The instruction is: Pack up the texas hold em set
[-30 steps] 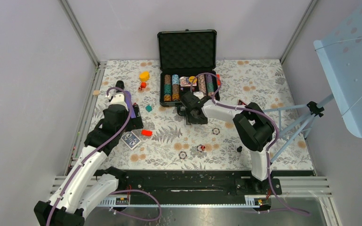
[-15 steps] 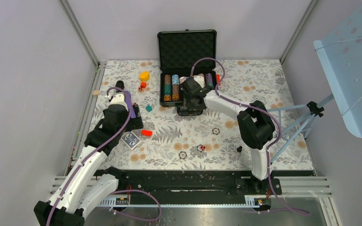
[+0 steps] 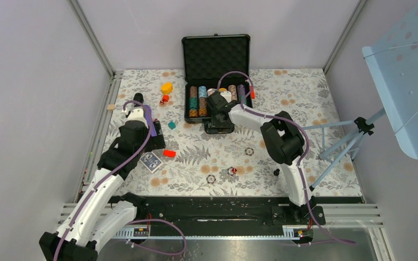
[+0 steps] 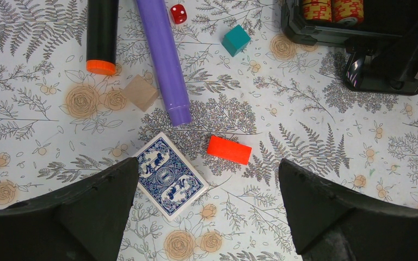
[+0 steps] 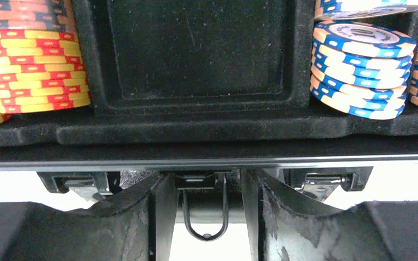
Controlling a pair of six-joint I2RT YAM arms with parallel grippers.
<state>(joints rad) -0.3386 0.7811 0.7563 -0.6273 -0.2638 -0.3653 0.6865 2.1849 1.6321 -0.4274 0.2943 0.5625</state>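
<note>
**Poker set about half packed, lid up**

Left gripper (image 4: 208, 168) hangs wide open, holding nothing, right over the one deck (image 4: 168, 175), which lies on the table well apart from the case (image 3: 216, 57). The case sits far middle with four chip rows (image 3: 194, 101) showing and its near middle slot bare. Right gripper (image 5: 207, 190) is at the case's front edge, fingers slightly apart; can't tell if it's pinching anything. Two loose chips (image 3: 249, 151), maybe a third, lie on the table. Left to do, I'd say: deck, strays, lid.
</note>
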